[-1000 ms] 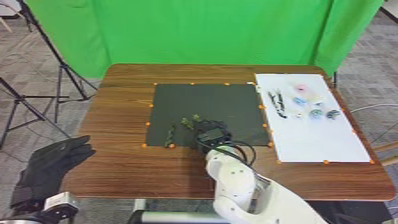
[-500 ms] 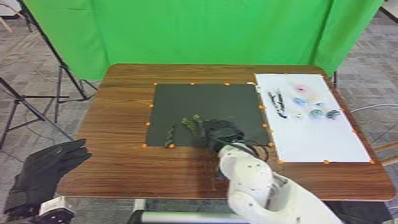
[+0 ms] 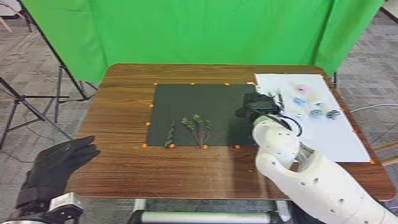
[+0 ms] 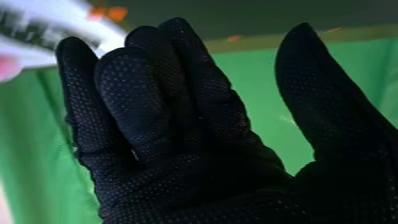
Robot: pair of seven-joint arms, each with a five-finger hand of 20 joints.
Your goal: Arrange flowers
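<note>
right hand [image 4: 182,165] open, empty, by the twigs [image 3: 280,97] at the mat's [image 3: 200,100] two o'clock; left hand [image 3: 60,162] closed. stems [image 3: 196,131] lie toward seven. straddle one twig, pinch mid-length, lift before moving.

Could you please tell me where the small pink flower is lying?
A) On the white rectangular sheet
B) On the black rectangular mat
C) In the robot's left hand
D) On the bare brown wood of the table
A: the pink flower lies near the far end of the white sheet.
</note>
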